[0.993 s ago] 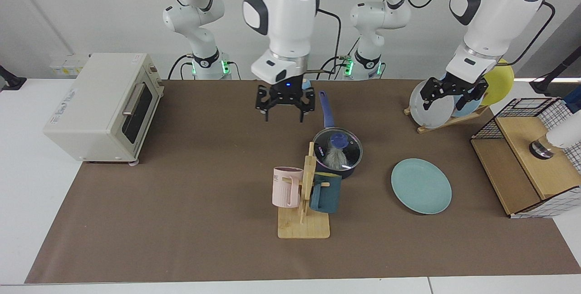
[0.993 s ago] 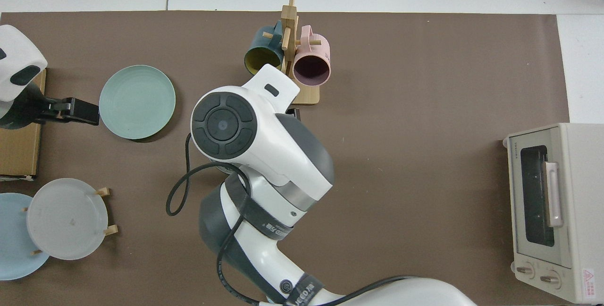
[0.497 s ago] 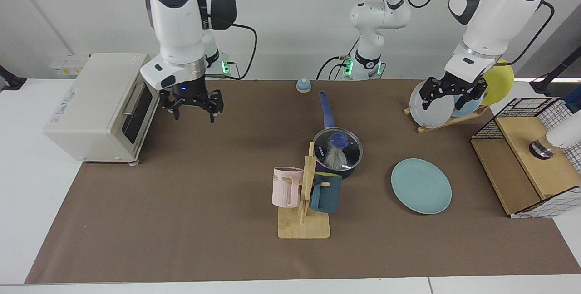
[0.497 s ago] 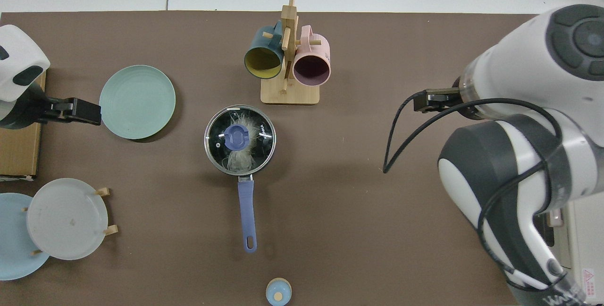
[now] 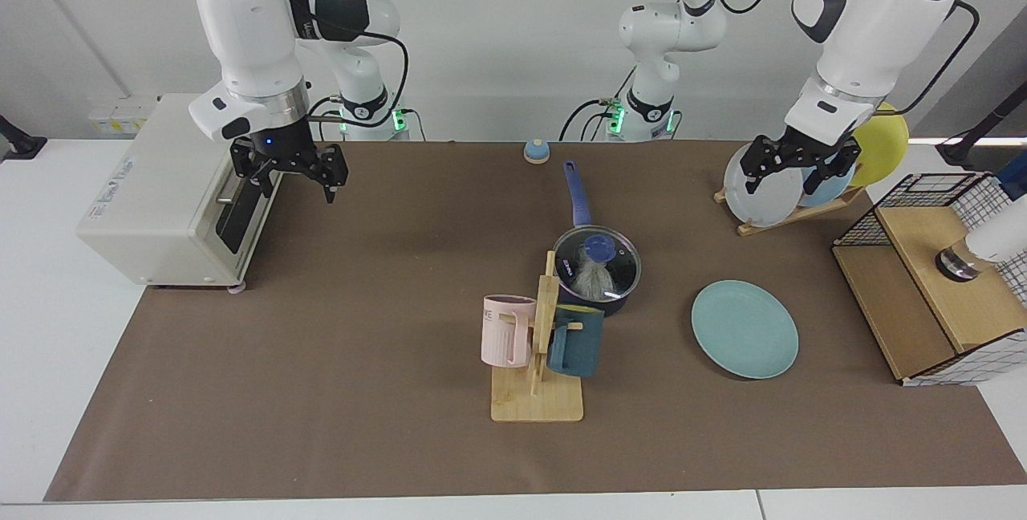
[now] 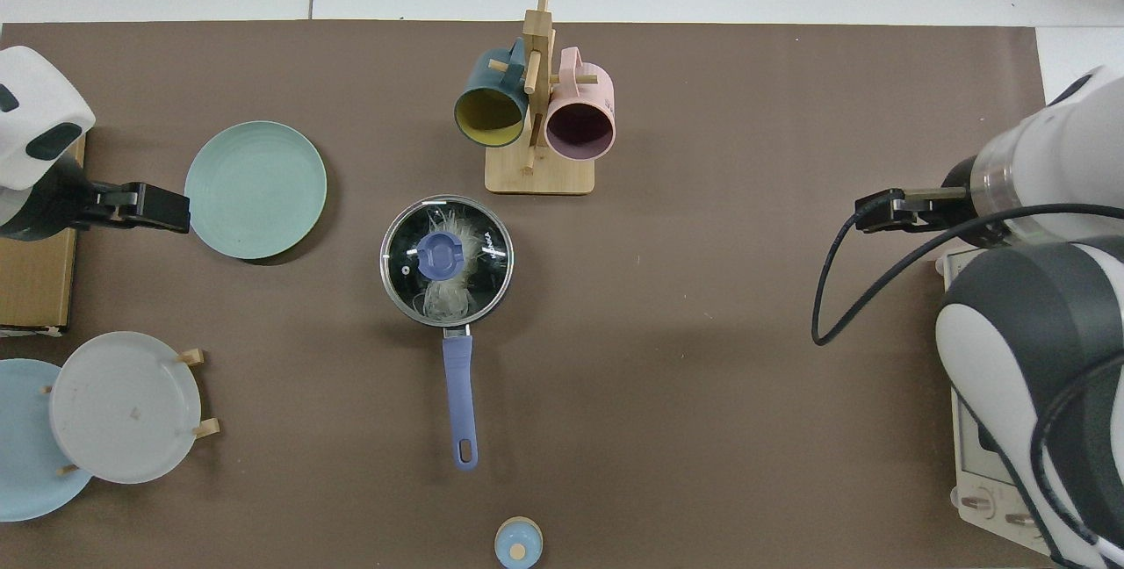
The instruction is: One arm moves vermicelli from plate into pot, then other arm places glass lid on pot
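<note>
Both steps are being shown as done: the vermicelli is lying inside the pot at frame centre, under the glass lid. The plate is sitting bare. Both the right tool, upper left, and the left tool, upper right, are being held apart, empty.

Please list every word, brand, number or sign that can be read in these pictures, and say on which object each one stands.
None can be read with certainty.
Beige toaster oven: print on its top, a red warning sticker near its knobs; both too small.
Round glass lid on the black pot: short white print, too small.
Pink mug: letters near its rim, partly hidden, perhaps ending "ME".
Right arm: black band with lettering at the picture's edge, cut off.
</note>
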Robot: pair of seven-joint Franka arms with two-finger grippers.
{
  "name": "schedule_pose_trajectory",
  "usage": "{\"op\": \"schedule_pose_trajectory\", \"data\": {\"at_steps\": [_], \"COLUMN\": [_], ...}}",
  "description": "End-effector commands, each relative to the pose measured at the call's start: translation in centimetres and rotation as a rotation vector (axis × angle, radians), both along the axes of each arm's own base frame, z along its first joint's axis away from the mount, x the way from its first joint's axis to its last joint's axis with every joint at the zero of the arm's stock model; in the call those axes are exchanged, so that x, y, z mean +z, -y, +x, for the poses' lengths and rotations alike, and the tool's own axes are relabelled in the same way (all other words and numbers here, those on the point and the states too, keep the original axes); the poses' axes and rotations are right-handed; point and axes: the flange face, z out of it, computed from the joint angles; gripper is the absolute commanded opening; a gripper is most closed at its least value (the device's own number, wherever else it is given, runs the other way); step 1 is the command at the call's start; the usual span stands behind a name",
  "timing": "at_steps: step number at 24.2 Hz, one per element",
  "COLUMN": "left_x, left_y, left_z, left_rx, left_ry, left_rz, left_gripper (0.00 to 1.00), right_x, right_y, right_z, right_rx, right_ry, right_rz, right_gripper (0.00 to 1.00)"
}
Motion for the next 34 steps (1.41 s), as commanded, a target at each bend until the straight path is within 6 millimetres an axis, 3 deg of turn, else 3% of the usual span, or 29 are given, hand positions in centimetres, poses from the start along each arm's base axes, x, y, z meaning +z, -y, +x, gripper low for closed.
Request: {"op": "schedule_pose_trajectory", "data": {"at_steps": [1,12,22,34], "left_x": [0.6,0.5,0.5,0.5], "left_y": [0.1,-0.3,-0.4,-0.9], "left_z": [-0.5,-0.6,-0.7,-1.1], "left_rx": [0.005,0.011,0.014,0.013], "left_ry": [-0.004,-0.011,-0.023,-0.034], "left_rz": [0.0,0.0,0.004,0.004], "left_gripper": [1.0,1.0,1.0,1.0], "right_x": [-0.4,-0.8,1.7,2.4], "right_y": [1.5,2.2,1.8,2.2], "right_z": [-3.1,-2.0,0.6,1.1], "right_rx": [0.076,0.074,0.062,0.041], "right_ry": [-0.052,-0.032,0.014,0.005], "right_rz": [0.058,0.091,0.088,0.097], "right_gripper": [1.0,1.0,1.0,1.0]}}
